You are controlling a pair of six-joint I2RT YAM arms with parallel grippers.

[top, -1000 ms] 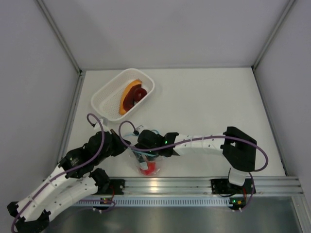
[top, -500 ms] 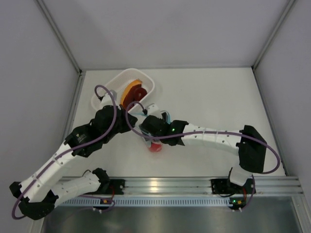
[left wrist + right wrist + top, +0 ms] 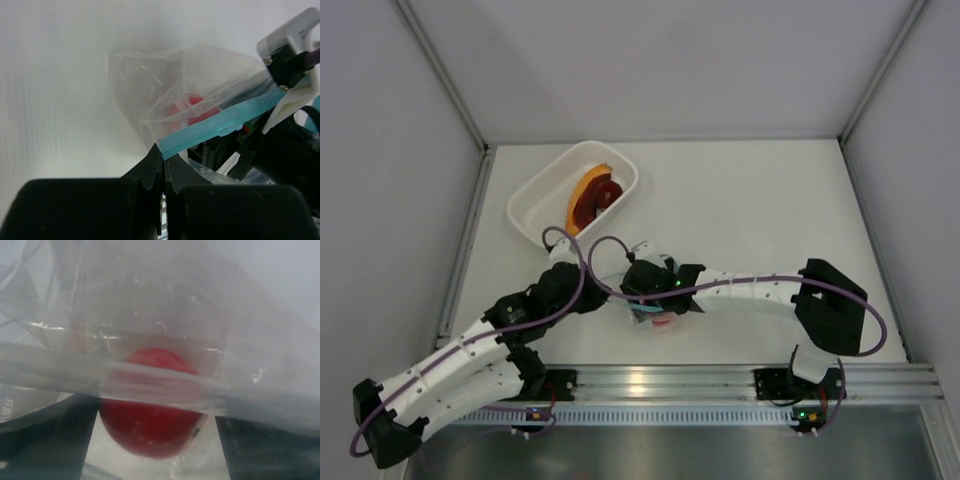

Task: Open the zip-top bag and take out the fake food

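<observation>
The clear zip-top bag hangs between my two grippers near the table's front middle, also seen from above. My left gripper is shut on its light blue zip strip; from above it is just left of the bag. My right gripper reaches into the bag, its fingers pressed on either side of the red tomato, which also shows from above. The orange crescent and brown doughnut lie in the basket.
The white perforated basket stands at the back left, a little beyond my left arm. Grey walls close in the table at the left, right and back. The metal rail runs along the front edge.
Both grippers and the bag went from the front edge up to the basket, then came back down and to the right. The tomato stayed with the right gripper.
</observation>
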